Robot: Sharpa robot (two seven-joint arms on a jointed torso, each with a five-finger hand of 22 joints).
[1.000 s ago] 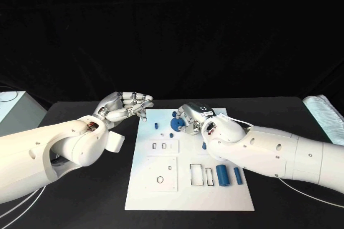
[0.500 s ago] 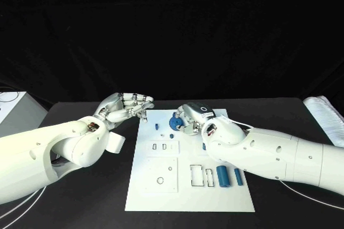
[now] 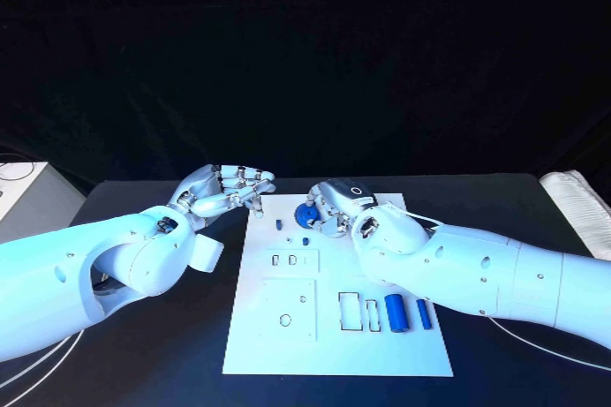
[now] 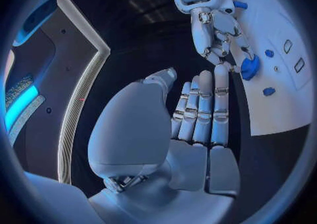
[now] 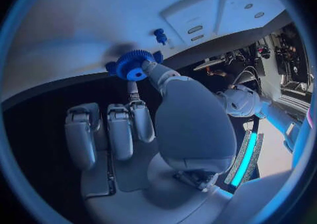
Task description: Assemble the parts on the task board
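Note:
The white task board (image 3: 334, 336) lies in the middle of the black table. At its far end my right hand (image 3: 336, 207) pinches a blue gear (image 3: 307, 215) between thumb and a finger, just over the board; the right wrist view shows the gear (image 5: 134, 64) at the fingertips (image 5: 147, 67) with a small blue peg (image 5: 160, 35) beyond it. My left hand (image 3: 230, 192) hovers off the board's far left corner, fingers curled in and nothing in them. The left wrist view shows that hand (image 4: 198, 113) with the right hand (image 4: 214, 28) and gear (image 4: 250, 67) ahead of it.
A thick blue cylinder (image 3: 395, 312) and a thinner one (image 3: 424, 313) lie near the board's right side, beside rectangular slots (image 3: 349, 309). Two small blue pegs (image 3: 278, 222) (image 3: 305, 241) stand near the far end. A white box (image 3: 19, 191) sits at the table's left.
My right hand has shifted slightly left and farther away with the gear still pinched. The left hand has barely moved.

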